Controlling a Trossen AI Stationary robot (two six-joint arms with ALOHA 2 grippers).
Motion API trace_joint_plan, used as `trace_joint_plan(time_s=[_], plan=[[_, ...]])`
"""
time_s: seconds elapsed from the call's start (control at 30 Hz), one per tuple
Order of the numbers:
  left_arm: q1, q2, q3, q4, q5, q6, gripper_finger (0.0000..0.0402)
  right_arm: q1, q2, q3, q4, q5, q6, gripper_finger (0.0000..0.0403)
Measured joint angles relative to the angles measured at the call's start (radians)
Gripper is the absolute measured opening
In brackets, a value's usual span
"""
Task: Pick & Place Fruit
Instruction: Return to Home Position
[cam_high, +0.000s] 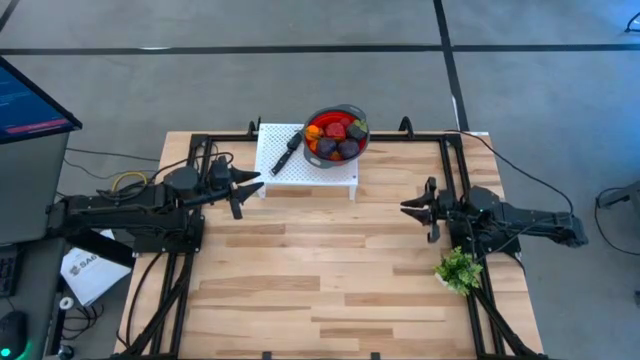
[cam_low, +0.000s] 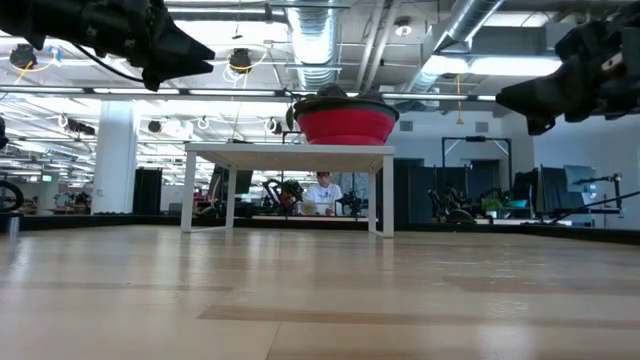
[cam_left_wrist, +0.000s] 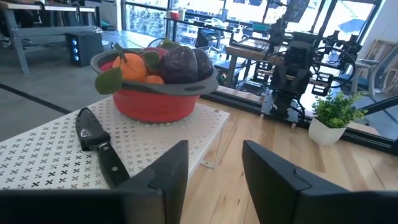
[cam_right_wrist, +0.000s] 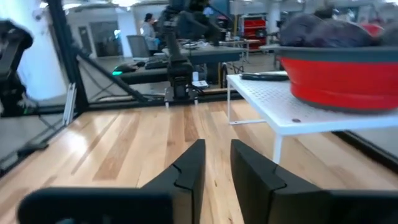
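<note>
1. The fruit (cam_high: 336, 137) sits piled in the red strainer (cam_low: 345, 127). In the left wrist view, a dark purple piece and an orange one with green leaves show on top.
2. The strainer stands on the white shelf (cam_high: 275, 160), at the far edge of the surface (cam_high: 300, 280). No fruit shows on the bare wood.
3. The black knife (cam_high: 288, 153) lies on the shelf just beside the strainer, at about 9 o'clock from it in the high view. Its long side runs from 1 o'clock to 7 o'clock.
4. In the high view the left tool (cam_left_wrist: 215, 149) is at about 8 o'clock from the strainer, near the shelf's front left corner. Its fingers are partly open and hold nothing.
5. The right tool (cam_right_wrist: 217, 149) is between 4 and 5 o'clock from the strainer, well apart from the shelf. Its fingers have a small gap and hold nothing.
6. The left arm is the nearer one to the fruit and the knife.
7. The picking looks done, so what is left is likely pulling back. The left tool should draw away toward 9 o'clock, so it does not bump the shelf corner.
8. A small green plant (cam_high: 458, 268) stands close by the right arm, so that arm has to mind it.
</note>
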Motion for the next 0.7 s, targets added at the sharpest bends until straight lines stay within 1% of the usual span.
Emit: trace_joint_plan(time_s=[0.07,0.13,0.17,0.33,0.5,0.6,0.7], plan=[[0.000,0.000,0.000,0.000,0.000,0.000,0.0140,0.018,0.000,0.000,0.000,-0.002,-0.043,0.0051],[0.000,0.000,0.000,0.000,0.000,0.000,0.0136,0.038,0.000,0.000,0.000,-0.003,-0.077,0.0019],[0.000,0.000,0.000,0.000,0.000,0.000,0.0134,0.048,0.000,0.000,0.000,-0.003,-0.087,0.0010],[0.000,0.000,0.000,0.000,0.015,0.000,0.0125,0.082,0.000,0.001,-0.002,-0.001,-0.091,0.0003],[-0.005,-0.011,-0.007,0.011,0.108,0.099,0.0110,0.096,0.000,0.002,-0.005,0.024,-0.090,0.0002],[-0.005,-0.047,-0.029,0.014,0.112,0.105,0.0100,0.089,0.000,0.002,-0.006,0.025,-0.090,0.0005],[-0.005,-0.111,-0.077,0.017,0.111,0.105,0.0093,0.078,0.000,0.002,-0.006,0.024,-0.089,0.0014]])
